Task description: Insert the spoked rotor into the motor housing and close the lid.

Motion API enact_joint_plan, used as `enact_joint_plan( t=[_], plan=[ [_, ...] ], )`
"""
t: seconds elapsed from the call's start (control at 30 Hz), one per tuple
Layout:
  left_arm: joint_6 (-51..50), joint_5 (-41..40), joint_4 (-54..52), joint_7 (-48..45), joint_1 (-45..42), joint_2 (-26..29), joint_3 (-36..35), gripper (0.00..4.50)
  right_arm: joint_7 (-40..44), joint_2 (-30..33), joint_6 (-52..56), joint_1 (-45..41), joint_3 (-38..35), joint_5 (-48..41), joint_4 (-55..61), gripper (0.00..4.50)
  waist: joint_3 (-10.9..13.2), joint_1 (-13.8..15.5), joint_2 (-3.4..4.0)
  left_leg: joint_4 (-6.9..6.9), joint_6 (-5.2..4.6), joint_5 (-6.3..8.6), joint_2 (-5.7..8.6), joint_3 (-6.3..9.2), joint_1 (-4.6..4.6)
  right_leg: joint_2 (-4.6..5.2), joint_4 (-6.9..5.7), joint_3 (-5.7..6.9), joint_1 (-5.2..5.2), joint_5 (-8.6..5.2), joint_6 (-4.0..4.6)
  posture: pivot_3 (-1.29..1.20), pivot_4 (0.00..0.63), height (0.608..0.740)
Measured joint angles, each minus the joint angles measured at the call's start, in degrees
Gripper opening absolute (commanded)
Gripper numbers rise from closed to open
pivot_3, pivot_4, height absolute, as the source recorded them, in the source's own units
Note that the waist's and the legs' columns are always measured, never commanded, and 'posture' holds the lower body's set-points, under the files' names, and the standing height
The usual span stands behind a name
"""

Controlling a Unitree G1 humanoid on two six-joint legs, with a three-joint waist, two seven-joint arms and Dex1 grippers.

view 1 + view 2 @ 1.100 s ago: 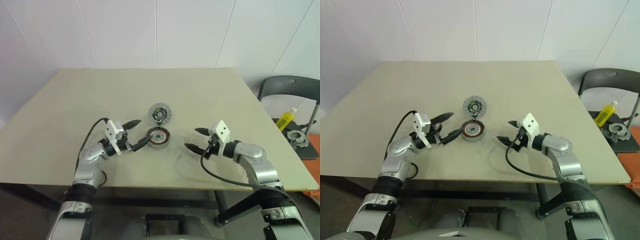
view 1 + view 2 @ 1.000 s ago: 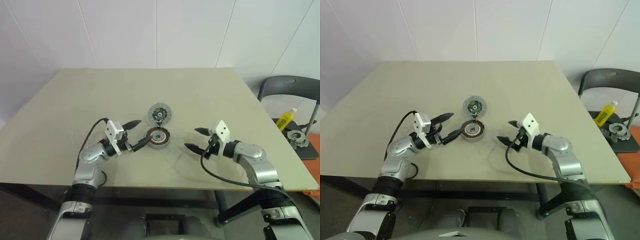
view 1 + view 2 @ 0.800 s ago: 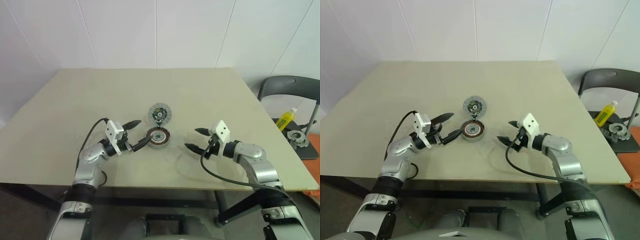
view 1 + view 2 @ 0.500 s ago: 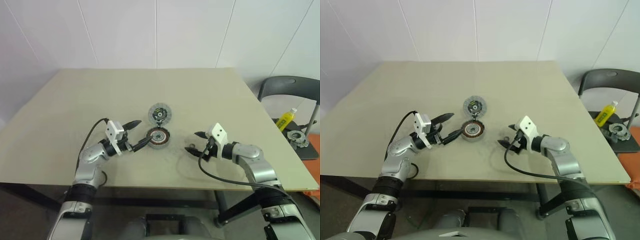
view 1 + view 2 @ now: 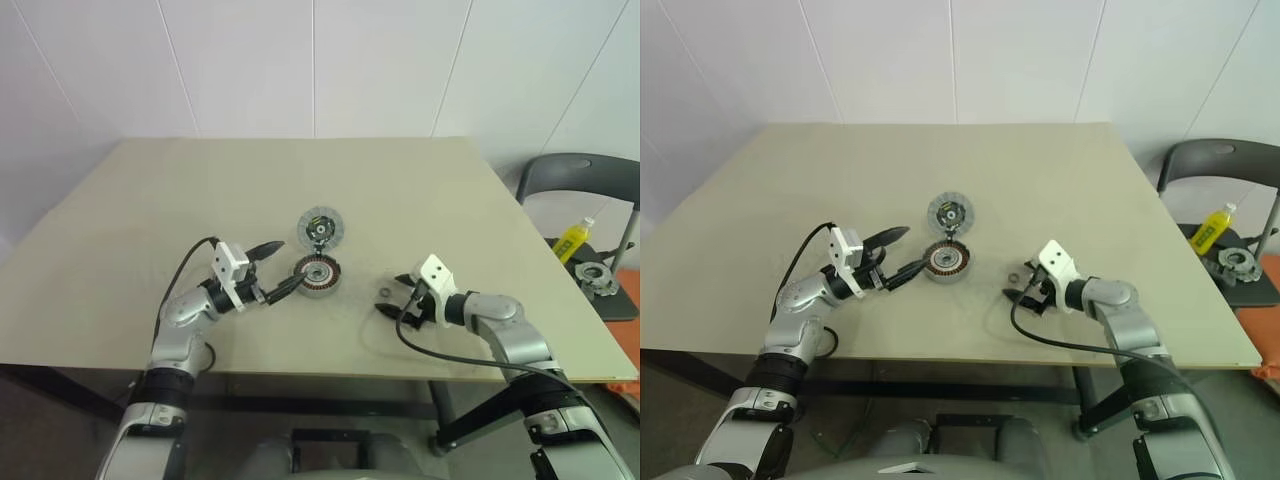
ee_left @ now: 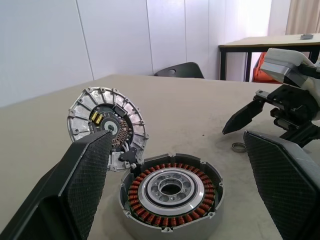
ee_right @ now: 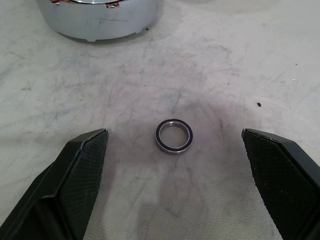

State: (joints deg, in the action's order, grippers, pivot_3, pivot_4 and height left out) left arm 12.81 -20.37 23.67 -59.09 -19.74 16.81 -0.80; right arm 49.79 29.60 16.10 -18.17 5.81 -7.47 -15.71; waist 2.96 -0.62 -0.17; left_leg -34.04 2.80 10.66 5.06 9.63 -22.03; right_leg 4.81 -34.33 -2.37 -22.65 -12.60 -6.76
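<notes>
Student: White panelled walls back a beige desk. What do the head views show?

Tutor: Mid-desk lies the round grey-rimmed housing with coppery-red windings and a pale centre. Just beyond it is the silver-grey ribbed disc lid. To the right, apart from both, lies a small silver ring with a dark inner band. It is taken here as a bearing, since no spokes can be made out. The left arm is bent inward, and the left tool is spread wide beside the housing, holding nothing. The right forearm slants down toward the desk, with the right tool low over the ring.

Student: And the left wrist view?

Tutor: Both left fingers flank the open housing without touching it. The lid appears tilted, its lower edge at the housing's rim. The right tool and the ring are visible beyond.

Student: The right wrist view?

Tutor: The ring lies flat, centred between the fully parted fingers. Neither finger touches it, and nothing is gripped.

Student: How should the ring handle?

Tutor: Probably light, stiff and smooth, so it is liable to skid or flip on the desk. Judged best is a pinch across its outer edge, with the fingers lowered until they nearly meet the desk and closed evenly from both sides.
</notes>
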Motion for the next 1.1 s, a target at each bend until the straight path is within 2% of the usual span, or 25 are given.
enact_joint_plan(
  t=[0.7, 0.8, 1.1],
  plan=[
    [-0.03, 1.10, -0.01, 0.12, 0.08, -0.12, 0.08, 4.46, -1.83, -2.39, 2.63, -0.27, -0.11, -0.57, 0.88, 4.50, 0.00, -0.23, 0.00, 0.02, 0.01, 0.01, -0.03, -0.01, 0.01, -0.02, 0.01, 0.00, -0.01, 0.00, 0.00, 0.00, 0.000, 0.740],
    [-0.03, 1.12, -0.04, 0.18, 0.58, -0.12, 0.08, 4.50, -1.77, -2.41, 2.56, -0.29, -0.10, -0.57, 0.84, 3.92, 0.00, -0.23, 0.00, 0.02, 0.01, 0.01, -0.03, -0.01, 0.00, -0.02, 0.02, 0.00, -0.02, 0.00, 0.00, 0.00, 0.000, 0.740],
    [-0.05, 1.16, -0.12, 0.25, 0.98, -0.10, 0.09, 4.50, -0.54, -2.24, 2.33, -0.30, -0.05, -0.59, 0.84, 0.96, 0.00, -0.10, 0.00, 0.02, 0.00, 0.02, -0.02, 0.00, -0.08, -0.02, 0.04, 0.00, -0.08, 0.00, 0.00, 0.00, 0.000, 0.740]
  ],
)
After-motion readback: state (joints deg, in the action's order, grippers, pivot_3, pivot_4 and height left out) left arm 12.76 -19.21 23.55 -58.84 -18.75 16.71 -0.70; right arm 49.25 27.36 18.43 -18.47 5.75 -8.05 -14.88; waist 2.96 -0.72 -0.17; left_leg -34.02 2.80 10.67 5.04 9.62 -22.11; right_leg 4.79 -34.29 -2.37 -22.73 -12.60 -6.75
